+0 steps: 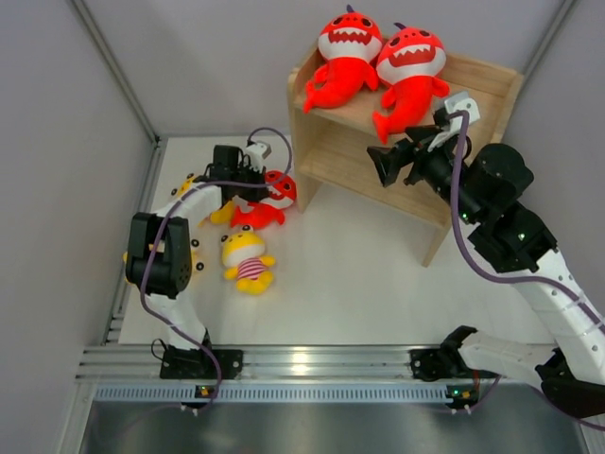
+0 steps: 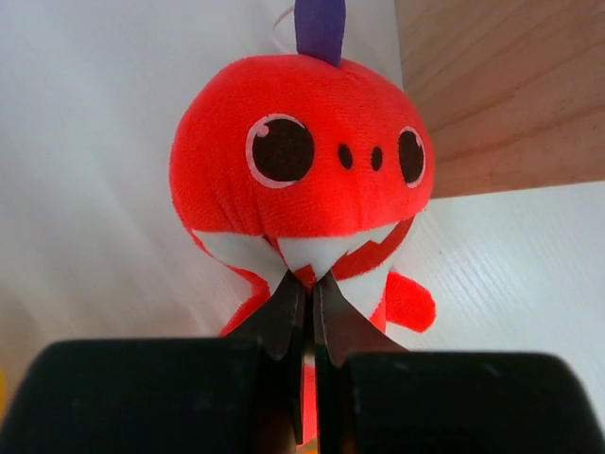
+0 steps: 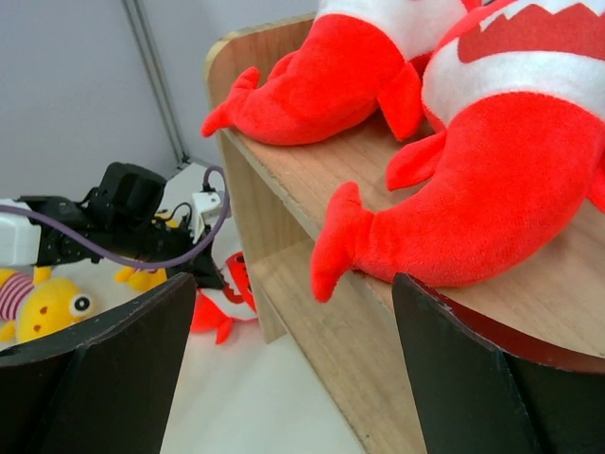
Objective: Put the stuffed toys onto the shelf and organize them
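Two red-orange sharks [image 1: 342, 57] [image 1: 411, 71] lie on the top tier of the wooden shelf [image 1: 492, 74]. In the right wrist view they show large [image 3: 321, 85] [image 3: 492, 189]. A third shark [image 1: 276, 194] lies on the table beside the shelf's left side panel. My left gripper [image 1: 251, 187] is shut on it, pinching its white mouth fabric [image 2: 307, 284]; the shark [image 2: 302, 161] faces the camera. My right gripper [image 1: 386, 163] is open and empty in front of the top tier, just below the second shark's tail [image 3: 302, 322]. One yellow striped toy [image 1: 246, 257] lies on the table.
Another yellow toy [image 1: 223, 212] lies partly hidden behind my left arm, and one more [image 1: 196, 253] shows beside its elbow. The shelf's lower tier [image 3: 321, 312] is bare wood. Grey walls close the left and back; a metal rail [image 1: 302, 364] runs along the near edge.
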You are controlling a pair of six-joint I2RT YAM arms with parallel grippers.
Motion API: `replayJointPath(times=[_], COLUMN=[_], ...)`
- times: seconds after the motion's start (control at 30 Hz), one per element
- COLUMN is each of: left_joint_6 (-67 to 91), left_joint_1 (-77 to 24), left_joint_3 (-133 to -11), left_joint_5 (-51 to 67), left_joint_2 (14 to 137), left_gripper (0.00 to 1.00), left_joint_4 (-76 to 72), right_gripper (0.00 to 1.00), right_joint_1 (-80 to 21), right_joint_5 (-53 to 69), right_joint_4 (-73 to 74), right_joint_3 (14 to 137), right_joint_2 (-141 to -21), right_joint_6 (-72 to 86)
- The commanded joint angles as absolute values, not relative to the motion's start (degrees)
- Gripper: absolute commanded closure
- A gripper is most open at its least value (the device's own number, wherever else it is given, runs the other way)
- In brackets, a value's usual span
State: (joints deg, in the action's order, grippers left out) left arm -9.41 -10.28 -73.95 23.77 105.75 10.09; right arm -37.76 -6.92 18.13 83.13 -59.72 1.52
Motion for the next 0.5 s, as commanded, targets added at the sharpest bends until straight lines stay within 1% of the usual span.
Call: replayJointPath(times=[0.0, 0.03, 0.13, 0.2, 0.27, 0.3, 0.33, 0.37, 0.4, 0.43, 0.47], left_joint_6=[-6.86, -5.64, -4.22, -5.97, -8.0, -8.09, -8.26, -8.26, -7.83, -7.04, -6.68], left_joint_1=[-9.85, -9.06, -5.64, -4.4, -4.22, -4.22, -4.13, -4.13, -4.13, -4.13, -4.13], left_joint_3=[-72.34, -72.33, -74.61, -76.11, -77.77, -78.31, -78.66, -79.45, -80.06, -80.76, -82.51], left_joint_5=[24.27, 24.17, 23.73, 20.85, 18.99, 18.2, 18.11, 17.93, 17.49, 16.53, 16.26], left_joint_2=[99.07, 97.66, 91.34, 88.78, 84.22, 82.63, 79.48, 77.89, 76.48, 74.38, 73.57], left_gripper=[1.0, 1.0, 1.0, 1.0, 1.0, 1.0, 1.0, 1.0, 1.0, 1.0, 1.0], left_joint_4=[8.26, 8.78, 13.96, 20.78, 24.68, 26.61, 29.94, 31.71, 33.12, 36.62, 38.3], right_gripper=[0.15, 0.16, 0.16, 0.16, 0.16, 0.16, 0.13, 0.12, 0.1, 0.06, 0.04], right_joint_1=[-38.14, -38.14, -38.76, -39.89, -41.83, -46.01, -49.1, -52.44, -58.65, -61.49, -65.7], right_joint_5=[-0.89, 1.99, 5.44, 5.89, 6.33, 5.89, 2.76, 1.33, 0.36, -1.3, -1.41], right_joint_4=[16.0, 16.08, 16.35, 14.51, 12.14, 11.69, 11.25, 8.99, 6.96, 3.72, -3.7], right_joint_3=[82.79, 82.62, 82.27, 81.3, 80.34, 80.25, 79.98, 78.59, 77.1, 75.34, 70.62], right_joint_2=[-57.48, -57.31, -57.83, -58.44, -60.37, -61.25, -63.17, -64.15, -65.64, -66.26, -66.7], right_joint_6=[-3.68, -5.69, -10.43, -13.34, -20.97, -25.18, -34.45, -39.67, -49.38, -54.09, -58.49])
